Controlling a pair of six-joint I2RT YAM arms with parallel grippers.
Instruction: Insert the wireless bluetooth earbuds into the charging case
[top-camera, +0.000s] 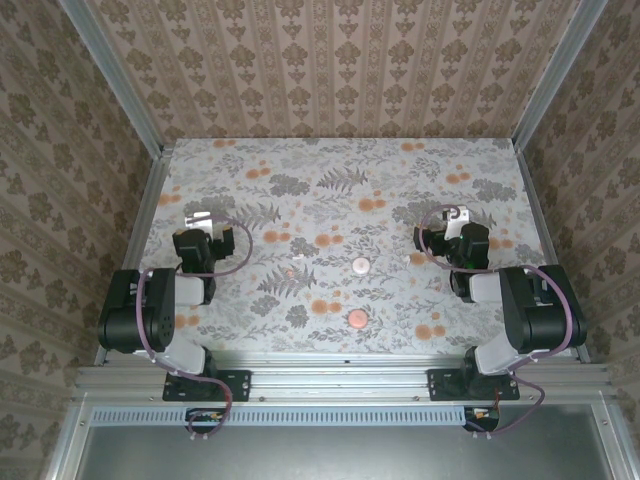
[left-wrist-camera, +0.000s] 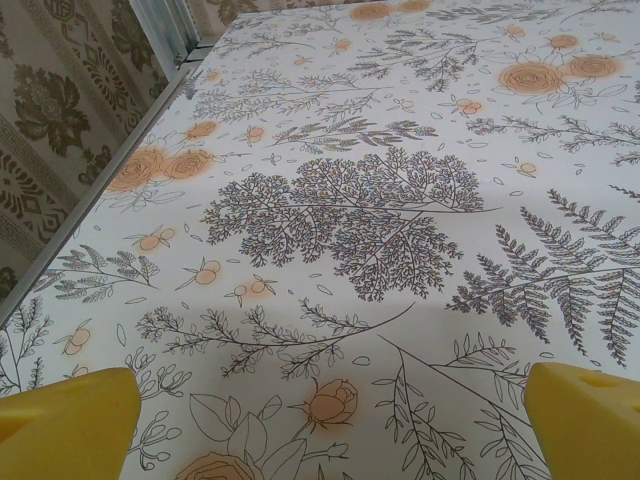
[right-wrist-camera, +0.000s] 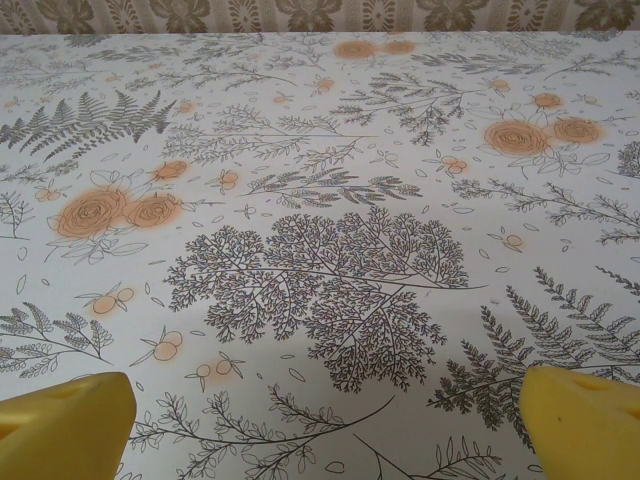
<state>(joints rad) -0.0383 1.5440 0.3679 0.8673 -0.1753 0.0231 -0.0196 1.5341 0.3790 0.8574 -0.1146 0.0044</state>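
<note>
One tiny pale pinkish earbud (top-camera: 283, 270) lies on the floral table a little left of centre. Two round pink discs, one (top-camera: 360, 265) at the centre and one (top-camera: 356, 319) nearer the front, look like the charging case's parts; I cannot tell which is which. My left gripper (top-camera: 203, 222) hovers at the left, well clear of the bud. My right gripper (top-camera: 455, 218) hovers at the right, apart from the discs. In the wrist views both the left gripper (left-wrist-camera: 328, 425) and the right gripper (right-wrist-camera: 322, 425) stand open, yellow fingertips (left-wrist-camera: 70, 420) (right-wrist-camera: 580, 420) wide apart over bare cloth.
A floral cloth (top-camera: 340, 200) covers the table. Wallpapered walls (top-camera: 340, 70) close in the back and both sides, with metal rails (top-camera: 140, 220) along the edges. An aluminium beam (top-camera: 340, 378) at the front carries both arm bases.
</note>
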